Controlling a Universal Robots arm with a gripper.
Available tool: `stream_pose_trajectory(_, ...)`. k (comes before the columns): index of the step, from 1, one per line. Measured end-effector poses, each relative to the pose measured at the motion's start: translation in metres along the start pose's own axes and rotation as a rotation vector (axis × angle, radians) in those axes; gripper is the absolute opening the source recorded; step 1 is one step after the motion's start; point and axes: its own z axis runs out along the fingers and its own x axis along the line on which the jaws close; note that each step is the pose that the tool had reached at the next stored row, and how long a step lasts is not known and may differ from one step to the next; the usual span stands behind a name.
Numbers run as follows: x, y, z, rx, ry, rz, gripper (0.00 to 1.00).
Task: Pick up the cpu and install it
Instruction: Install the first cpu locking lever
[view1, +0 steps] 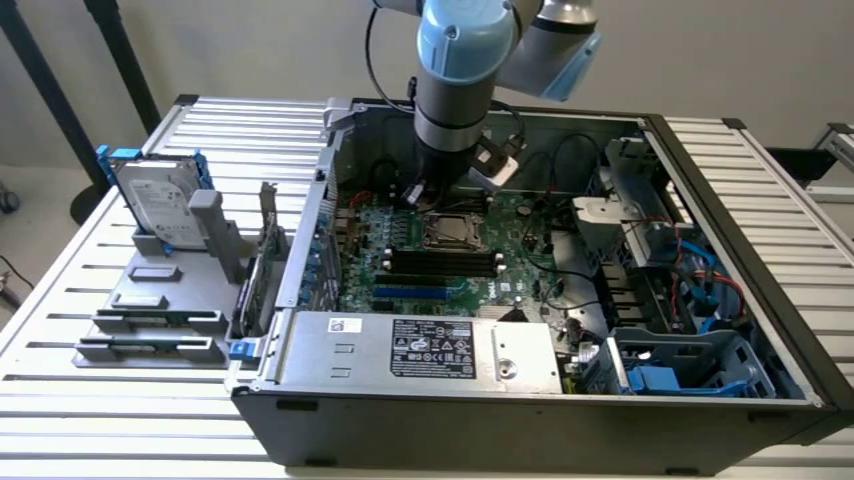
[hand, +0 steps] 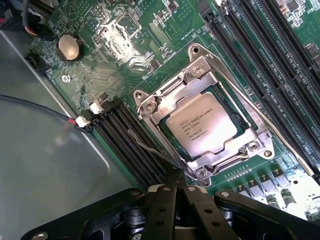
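- We see the gripper (hand: 175, 176) closed, its fingertips pressed together low over the motherboard (hand: 125, 45).
- The cpu (hand: 202, 122) lies flat in its socket, silvery top up, ringed by the silver socket frame (hand: 150, 106).
- The gripper's tip sits just beside one corner of that frame, apart from the cpu; we cannot tell whether it touches the frame.
- In the exterior view the cpu lies at about five o'clock from the gripper, inside the open computer case (view1: 534, 420) on the tabletop (view1: 80, 420).
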Motion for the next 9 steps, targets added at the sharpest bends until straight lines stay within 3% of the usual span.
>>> stream_pose_trajectory(9,0.0024,0.0018,0.0015,-0.0049,-0.0062,0.000,0.11)
